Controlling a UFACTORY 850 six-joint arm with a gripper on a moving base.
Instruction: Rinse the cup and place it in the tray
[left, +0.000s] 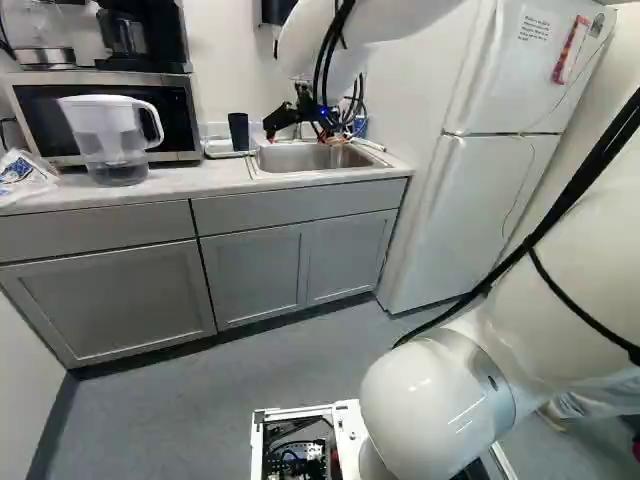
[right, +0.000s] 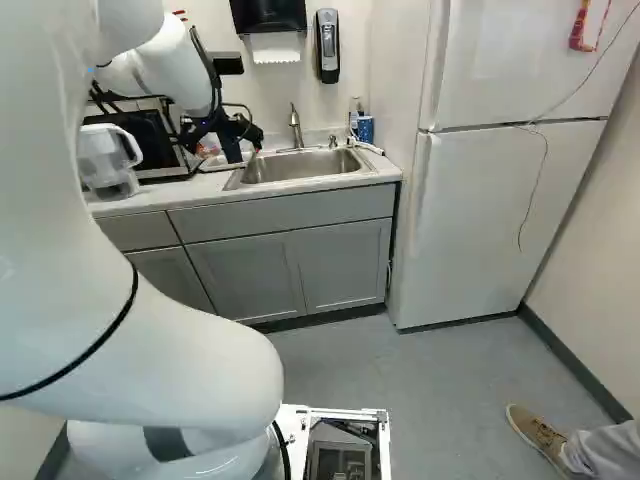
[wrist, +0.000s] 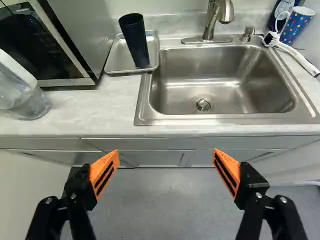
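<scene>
Beside the sink (wrist: 225, 120), the dark cup (wrist: 136, 44) stands in the tray (wrist: 118, 56) as the jaws, empty and wide apart, would likely do best to move forward toward the sink.

No text can be read, as the small notice (left: 534, 28) on the fridge (left: 487, 195) carries lines of print too small for reading.
</scene>
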